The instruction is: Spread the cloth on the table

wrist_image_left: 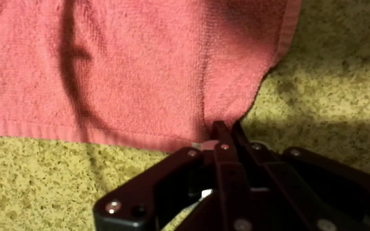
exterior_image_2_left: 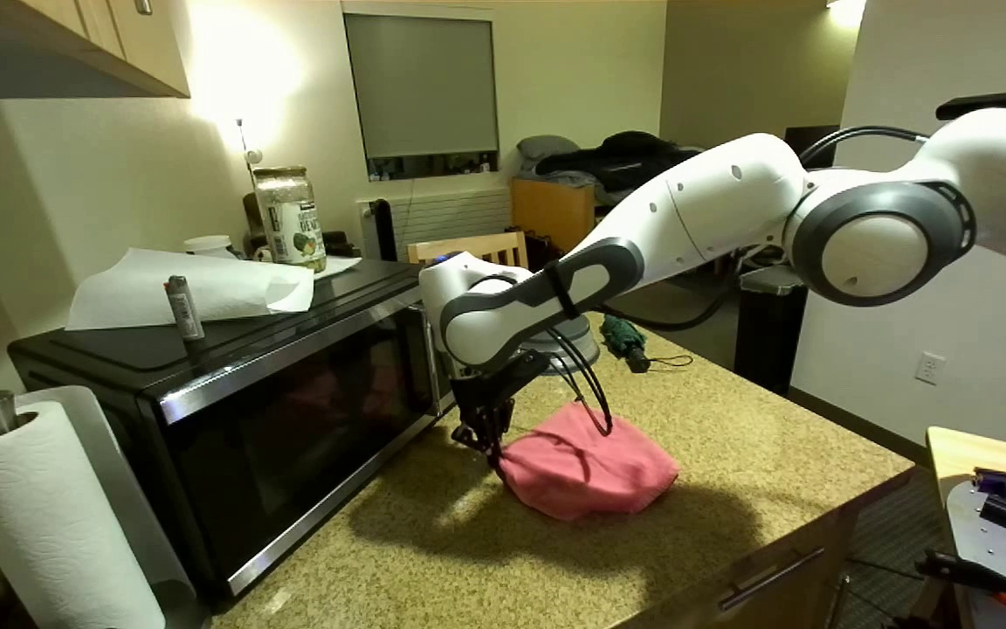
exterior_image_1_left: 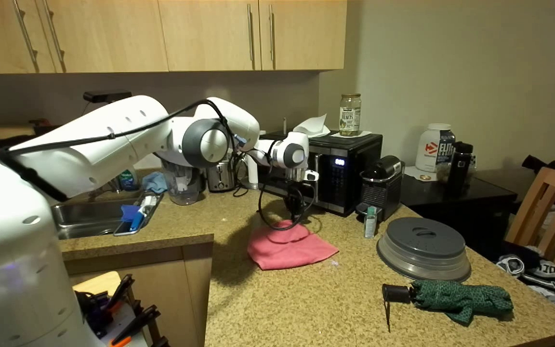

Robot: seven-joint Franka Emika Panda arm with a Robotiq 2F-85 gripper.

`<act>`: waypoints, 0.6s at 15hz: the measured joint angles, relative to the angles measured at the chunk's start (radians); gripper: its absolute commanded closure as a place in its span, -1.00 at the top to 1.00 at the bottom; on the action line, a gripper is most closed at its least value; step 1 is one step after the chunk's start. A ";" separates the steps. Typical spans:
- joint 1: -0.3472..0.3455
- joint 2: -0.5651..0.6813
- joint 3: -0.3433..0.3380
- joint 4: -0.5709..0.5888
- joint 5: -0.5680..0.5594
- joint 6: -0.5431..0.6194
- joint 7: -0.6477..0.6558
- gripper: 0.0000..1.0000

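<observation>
Lying on the table [exterior_image_1_left: 297,308], the cloth [exterior_image_1_left: 292,250] is stretching from the jaws toward the near side in an exterior view, no long axis standing out. The jaws are pinching its far corner, pressed closed. Pulling that corner outward would probably be heading toward the microwave [exterior_image_1_left: 339,174], standing just beyond; the cover [exterior_image_1_left: 424,248] and umbrella [exterior_image_1_left: 460,297] are lying well apart, to the right.
</observation>
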 measured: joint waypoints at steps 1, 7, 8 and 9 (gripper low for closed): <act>0.000 0.008 -0.002 0.015 0.000 -0.002 0.000 -0.90; 0.000 0.035 -0.005 0.063 0.000 -0.014 0.000 -0.66; 0.001 0.035 -0.004 0.064 0.000 -0.014 0.000 -0.51; 0.001 0.035 -0.004 0.064 0.000 -0.014 0.000 -0.39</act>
